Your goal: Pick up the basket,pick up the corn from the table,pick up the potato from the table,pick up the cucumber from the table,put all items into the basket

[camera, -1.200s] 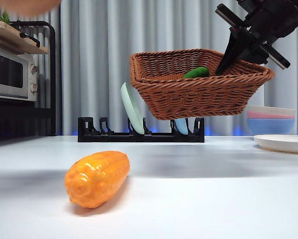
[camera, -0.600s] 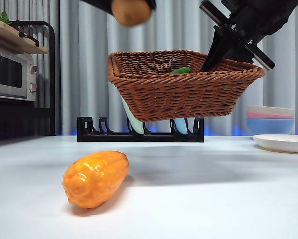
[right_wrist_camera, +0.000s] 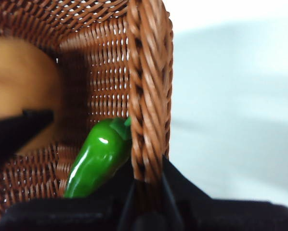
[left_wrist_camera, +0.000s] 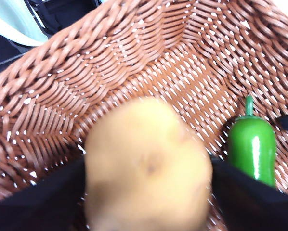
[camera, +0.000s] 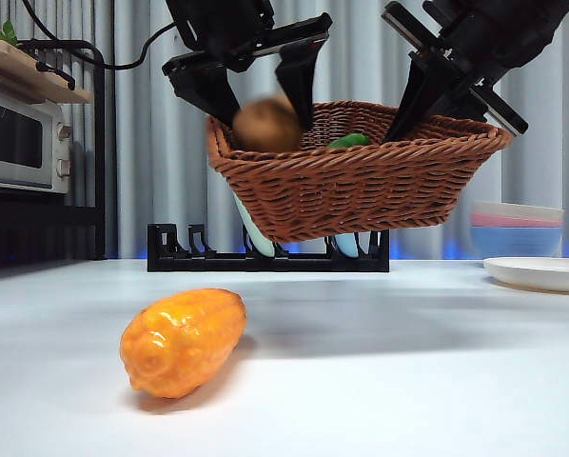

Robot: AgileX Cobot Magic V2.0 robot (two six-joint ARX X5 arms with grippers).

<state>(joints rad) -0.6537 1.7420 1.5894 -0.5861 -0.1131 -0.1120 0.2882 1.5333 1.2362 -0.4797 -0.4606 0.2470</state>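
Observation:
My right gripper (camera: 410, 116) is shut on the right rim of the brown wicker basket (camera: 361, 190) and holds it in the air above the table; the right wrist view shows its jaws (right_wrist_camera: 146, 185) clamped on the rim (right_wrist_camera: 149, 72). The green cucumber (camera: 349, 141) lies inside the basket (left_wrist_camera: 252, 144) (right_wrist_camera: 98, 159). My left gripper (camera: 265, 109) is over the basket's left end with its jaws spread. The tan potato (camera: 265, 124) is blurred between them at rim level, above the basket floor (left_wrist_camera: 146, 168). The orange corn (camera: 183, 341) lies on the white table at the near left.
A black dish rack (camera: 180, 257) with pale plates stands behind the basket. Stacked bowls (camera: 518, 228) and a white plate (camera: 541, 274) are at the right. A toaster oven (camera: 23, 138) on a dark shelf is at the far left.
My left gripper has come down from the top of the picture with the potato to the basket's left end. The basket shifted left earlier and now holds still. The corn has not moved.

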